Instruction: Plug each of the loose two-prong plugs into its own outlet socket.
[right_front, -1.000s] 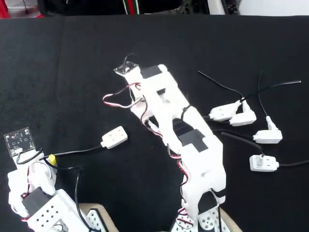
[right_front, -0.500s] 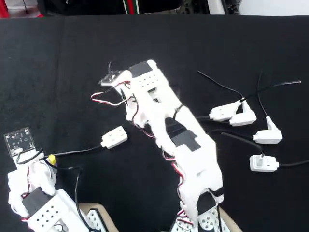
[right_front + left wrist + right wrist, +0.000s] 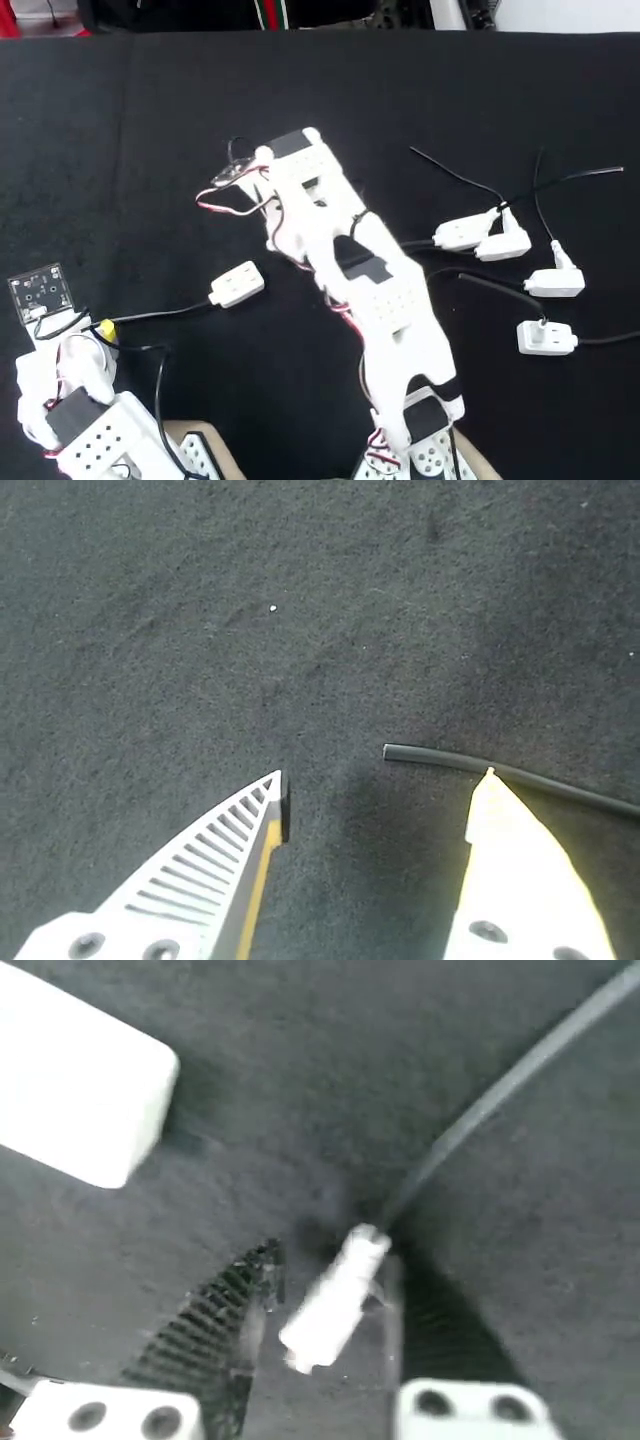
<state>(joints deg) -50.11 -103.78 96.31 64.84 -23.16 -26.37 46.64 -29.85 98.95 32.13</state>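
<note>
In the right wrist view my right gripper is closing around a small white plug, whose black cord runs away over the cloth. A white outlet socket lies close by it, apart from the plug. In the high view the right arm stretches over the table's middle and hides its gripper; the white socket with its cable lies just left of it. My left gripper stands open over bare black cloth, with a black cable end near one fingertip. The left arm sits folded at the front left.
At the right lie several more white plugs and sockets with black cords: a touching pair, one below them, and one nearest the front. The black cloth covers the whole table.
The right arm's wrist has swung left and slightly toward the front, and the forearm has tipped over. The left arm and the loose parts have stayed put.
</note>
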